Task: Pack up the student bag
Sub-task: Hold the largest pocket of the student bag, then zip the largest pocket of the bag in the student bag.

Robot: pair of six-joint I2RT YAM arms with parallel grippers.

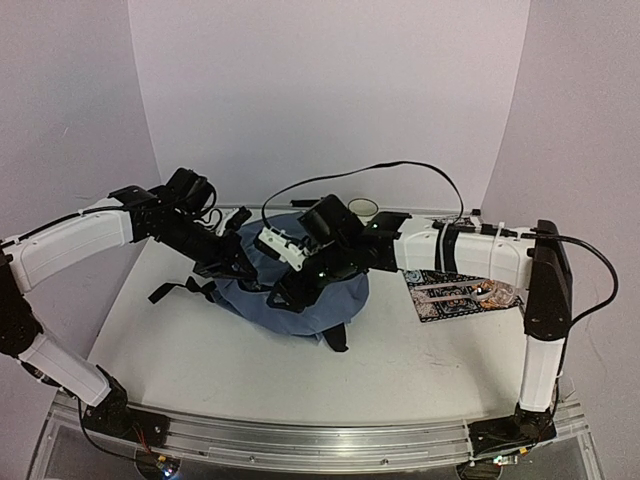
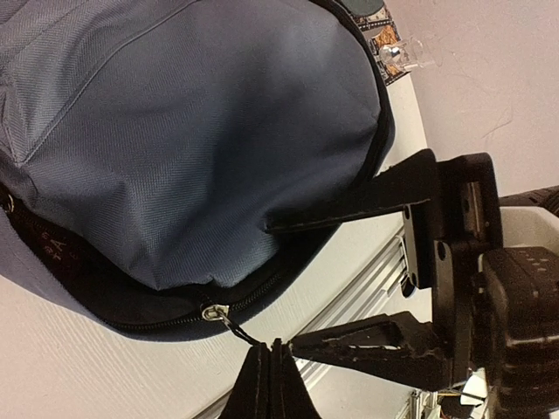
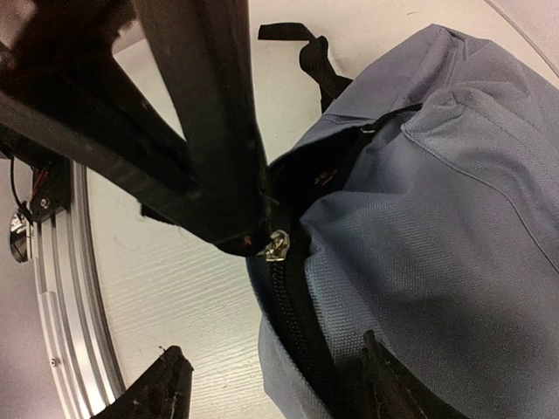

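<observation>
Seemingly you are finishing: your left pincer [image 2: 270,367] is pinching the zipper pull [image 2: 218,314], your right pincer [image 3: 266,349] is standing spread, and the bag [image 1: 300,295] is gaping partway.

No text, number or brand is legible in any view.

The student bag [image 2: 192,131] carries a small dark tag [image 2: 50,249] next to its zipper trim. The tag bears faint marks that are too blurred to read as characters.

A black patterned sheet [image 1: 440,295] lies on the table [image 1: 250,360], to the right of the student bag in the top view. Its light print is too small to resolve into letters or figures.
</observation>
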